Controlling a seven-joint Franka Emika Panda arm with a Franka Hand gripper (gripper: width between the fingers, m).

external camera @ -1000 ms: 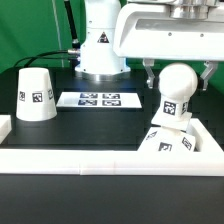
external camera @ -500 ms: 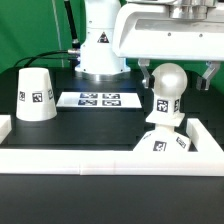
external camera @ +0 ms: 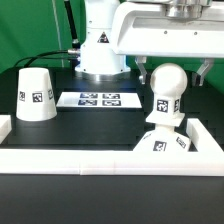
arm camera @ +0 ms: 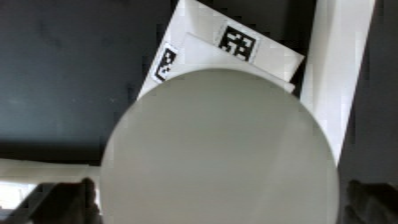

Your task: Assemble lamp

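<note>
end effector (external camera: 174,72) opened wider | bulb (external camera: 168,92) stands free between fingers

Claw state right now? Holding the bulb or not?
Claw: open, fingers standing on either side of the bulb, not clamped on it. Bulb stands on the base.

The exterior view looks low across the black table (external camera: 70,120) toward the robot's base (external camera: 100,50), from near the white border rail (external camera: 70,160). The wrist view looks steeply down, very close onto the bulb (arm camera: 214,150). Both views share the bulb (external camera: 168,90) and the lamp base (external camera: 165,140).
</note>
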